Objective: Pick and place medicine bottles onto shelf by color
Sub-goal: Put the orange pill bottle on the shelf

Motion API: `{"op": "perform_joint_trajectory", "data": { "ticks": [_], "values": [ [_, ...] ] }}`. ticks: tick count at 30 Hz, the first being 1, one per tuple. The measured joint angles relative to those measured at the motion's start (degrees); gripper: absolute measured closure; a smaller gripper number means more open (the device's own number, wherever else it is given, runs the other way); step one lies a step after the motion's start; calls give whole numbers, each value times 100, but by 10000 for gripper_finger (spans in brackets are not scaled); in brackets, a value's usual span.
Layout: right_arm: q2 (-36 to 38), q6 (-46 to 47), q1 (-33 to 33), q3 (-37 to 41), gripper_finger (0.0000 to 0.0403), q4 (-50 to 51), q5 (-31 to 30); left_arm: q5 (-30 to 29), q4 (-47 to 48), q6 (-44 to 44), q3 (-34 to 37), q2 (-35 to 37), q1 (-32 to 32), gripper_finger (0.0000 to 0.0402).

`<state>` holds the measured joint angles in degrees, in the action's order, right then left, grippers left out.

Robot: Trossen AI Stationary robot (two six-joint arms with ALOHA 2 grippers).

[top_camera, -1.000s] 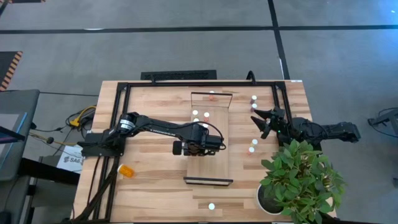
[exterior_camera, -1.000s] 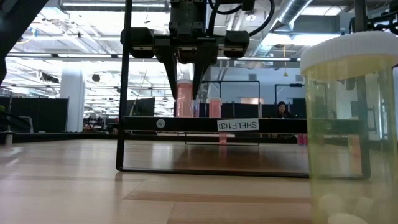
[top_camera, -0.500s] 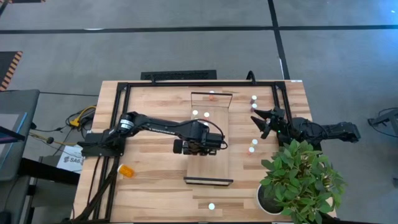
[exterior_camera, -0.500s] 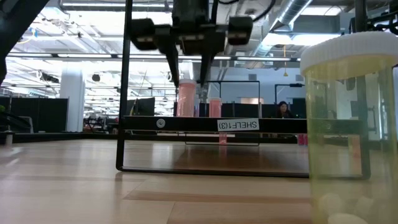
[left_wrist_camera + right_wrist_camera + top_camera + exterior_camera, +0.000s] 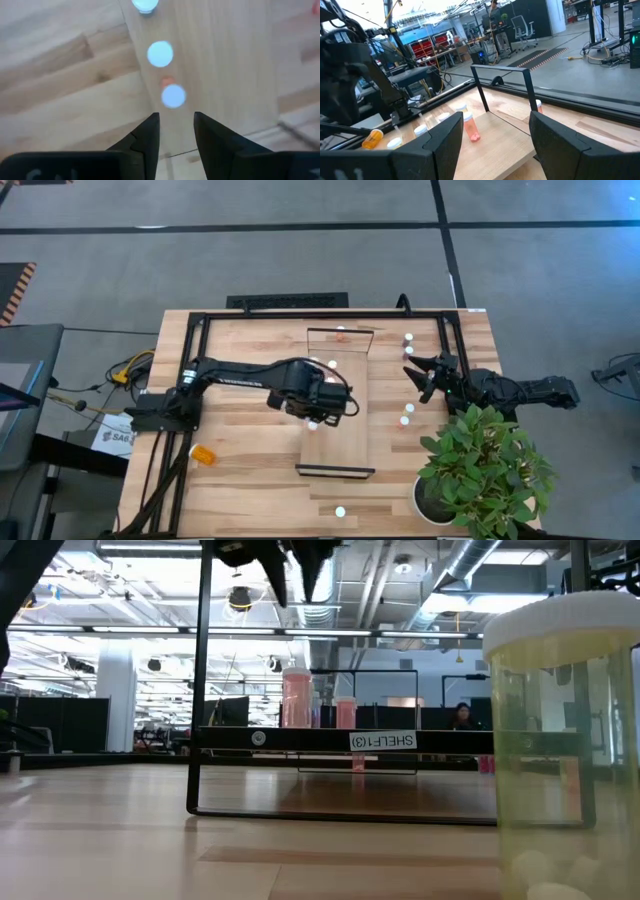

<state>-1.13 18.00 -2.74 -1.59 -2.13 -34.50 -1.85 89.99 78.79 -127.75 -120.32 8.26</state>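
A pink medicine bottle [image 5: 297,698] with a white cap [image 5: 173,96] stands upright on the pale shelf [image 5: 345,445], near its left edge. My left gripper [image 5: 296,590] hangs well above it, fingers pointing down, open by a narrow gap with nothing between them [image 5: 176,120]. Two more white-capped bottles [image 5: 160,53] stand in a row beyond it on the shelf. My right gripper [image 5: 412,380] rests level at the table's right side, wide open and empty [image 5: 495,150]. An orange bottle [image 5: 202,453] lies on its side at the table's left.
Loose bottles stand right of the shelf [image 5: 408,344] and near my right gripper [image 5: 407,414]. One large pale bottle [image 5: 560,740] stands by the near edge. A potted plant [image 5: 480,470] fills the near right corner. A black frame [image 5: 200,360] rims the table.
My left gripper has let go of the pink bottle and risen straight up off it, rolling a little about its downward axis. The bottle stays upright on the shelf where it was set.
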Motion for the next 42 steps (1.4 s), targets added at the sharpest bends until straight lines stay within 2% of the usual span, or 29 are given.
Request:
{"op": "perform_joint_trajectory", "data": {
  "ticks": [2,4,11,16,21,26,32,42],
  "values": [
    [-2,1,-2,-2,152,2,1,-100,-8,-267,157,186,85,302],
    [-2,0,-1,-1,152,3,1,-207,0,-173,439,469,187,310],
    [-2,2,-2,0,152,2,0,-332,9,1305,2090,1672,656,334],
    [-2,2,-2,-1,152,2,0,101,6,2982,3482,2606,1194,336],
    [-2,0,-2,-1,152,2,0,505,-434,5515,4696,3485,1962,331],
    [-2,2,-2,0,152,2,0,610,-1169,7714,5643,4073,2764,302],
    [-2,1,-1,0,152,2,1,665,-1553,9869,6279,4202,3383,253],
    [-2,1,-1,0,152,2,1,590,-1653,10124,6966,4204,3595,151]
  ]
}}
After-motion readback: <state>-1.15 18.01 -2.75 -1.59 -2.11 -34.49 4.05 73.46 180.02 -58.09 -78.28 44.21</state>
